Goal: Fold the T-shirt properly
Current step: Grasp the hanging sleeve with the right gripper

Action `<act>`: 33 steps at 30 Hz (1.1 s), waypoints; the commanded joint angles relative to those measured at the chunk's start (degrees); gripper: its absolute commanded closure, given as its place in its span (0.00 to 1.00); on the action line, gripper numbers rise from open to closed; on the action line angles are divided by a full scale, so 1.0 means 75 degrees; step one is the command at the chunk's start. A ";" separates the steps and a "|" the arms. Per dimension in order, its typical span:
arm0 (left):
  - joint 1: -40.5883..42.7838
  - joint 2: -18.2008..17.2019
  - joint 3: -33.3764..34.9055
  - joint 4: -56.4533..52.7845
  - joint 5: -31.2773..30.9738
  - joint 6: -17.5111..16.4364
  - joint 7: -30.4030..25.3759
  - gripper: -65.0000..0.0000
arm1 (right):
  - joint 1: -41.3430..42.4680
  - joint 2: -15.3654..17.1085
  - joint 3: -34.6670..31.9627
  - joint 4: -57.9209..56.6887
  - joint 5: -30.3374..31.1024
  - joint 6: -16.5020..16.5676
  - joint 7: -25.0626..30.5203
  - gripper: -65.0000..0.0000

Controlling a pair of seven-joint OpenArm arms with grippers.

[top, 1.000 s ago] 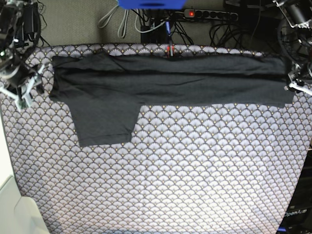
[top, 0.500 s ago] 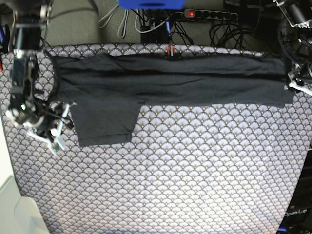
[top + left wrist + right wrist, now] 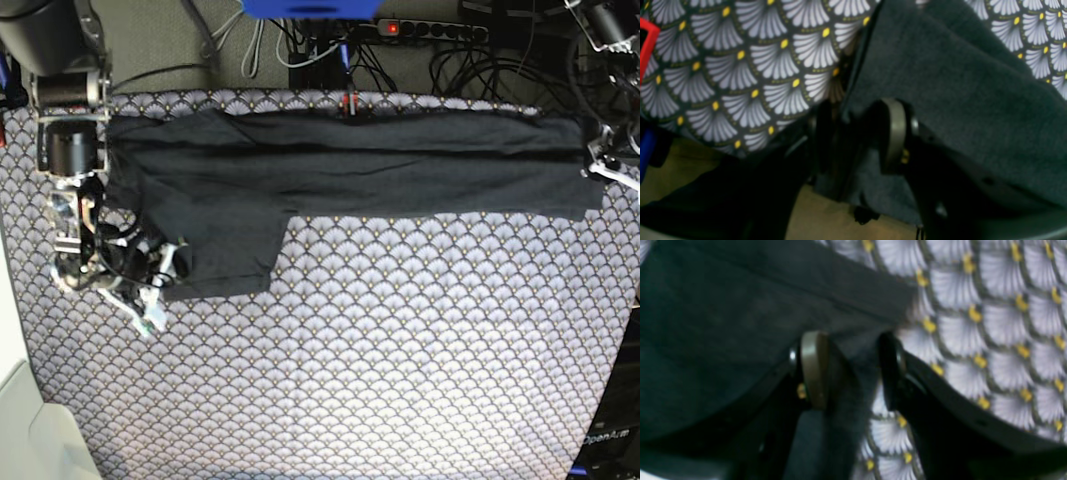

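**Sleeve corner between the right gripper's open fingers; left gripper part open at the far end**

The T-shirt point(image 3: 340, 170) is lying as a long dark band across the far part of the scallop-patterned cloth point(image 3: 380, 350), its long axis running side to side in the base view. One short sleeve point(image 3: 215, 250) is hanging toward the camera from the band near that view's left end. The right gripper point(image 3: 155, 285) is sitting at the lower outer corner of this sleeve. In the right wrist view its fingers point(image 3: 813, 370) are standing apart, with a strip of the sleeve's edge lying in the gap and the patterned cloth showing beside the far finger. They are straddling the fabric without yet pinching it.

The left gripper point(image 3: 600, 170) is sitting at the opposite end of the band. In the left wrist view its fingers point(image 3: 893, 133) are standing apart with the shirt's edge point(image 3: 853, 83) folded down between them; they are open over the fabric.

The right arm is therefore much the nearer to the loose sleeve, and the sleeve is lying crosswise to the band. The coming move probably depends on closing on that corner and carrying it up onto the band.

The shirt is a soft, matte, charcoal knit that is draping limply. The cloth beneath is flat and printed with pale fans and yellow dots.
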 commanded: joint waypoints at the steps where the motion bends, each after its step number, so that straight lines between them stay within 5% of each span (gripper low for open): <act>1: -0.0052 -0.0188 -0.0054 0.0111 -0.0051 -0.0001 -0.0095 0.64 | 0.0240 0.0103 0.0038 0.0035 0.0045 -0.0004 0.0179 0.60; 19: -0.0063 -0.0188 -0.0066 0.0123 -0.0051 -0.0001 -0.0142 0.64 | 0.0111 0.0032 0.0073 -0.0246 -0.0272 -0.0004 0.0672 0.61; 22: -0.0063 -0.0188 -0.0066 0.0123 -0.0051 -0.0001 -0.0154 0.64 | -0.0053 0.0032 0.0049 -0.0246 -0.0272 -0.0004 0.0695 0.72; 25: -0.0063 -0.0177 -0.0066 0.0123 -0.0051 -0.0001 -0.0154 0.64 | -0.0112 0.0032 0.0049 -0.0246 -0.0272 -0.0004 0.0660 0.98; 33: -0.0075 -0.0177 -0.0066 0.0111 -0.0051 -0.0001 -0.0154 0.64 | -0.0182 0.0208 0.0084 0.0351 -0.0237 -0.0004 0.0097 0.99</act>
